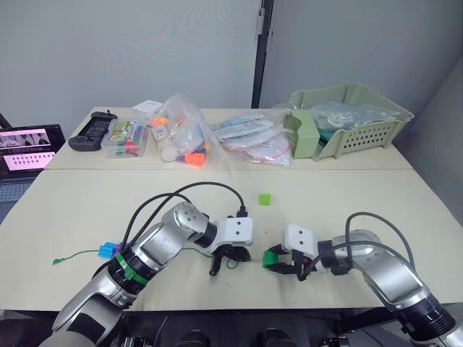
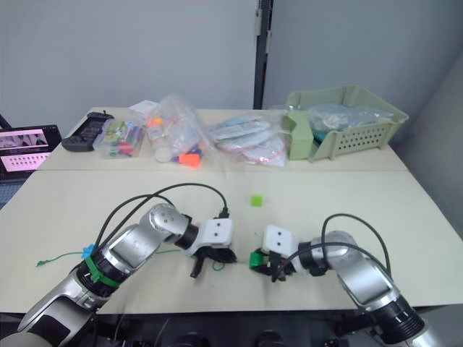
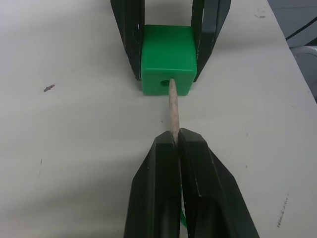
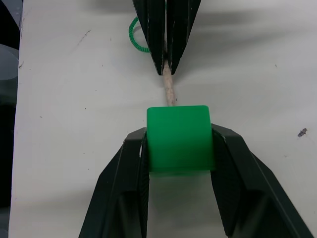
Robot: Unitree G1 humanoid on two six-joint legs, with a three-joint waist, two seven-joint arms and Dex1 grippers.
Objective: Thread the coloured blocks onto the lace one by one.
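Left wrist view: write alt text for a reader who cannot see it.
The left gripper, jaws shut on the lace's pale stiff tip, points it at the hole of a bright green cube. The right gripper clamps that cube on the pale table.

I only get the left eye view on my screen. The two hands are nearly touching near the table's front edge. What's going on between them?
Observer: The right hand grips a green cube by two opposite sides, with the cube resting on the table.
Operator: And the other hand?
Observer: The left hand pinches the lace's pale stiff tip between shut fingers and points it straight at the cube.
Operator: Is it in the hole?
Observer: The tip meets the cube's face right at the edge of the hole. I cannot tell whether it is inside.
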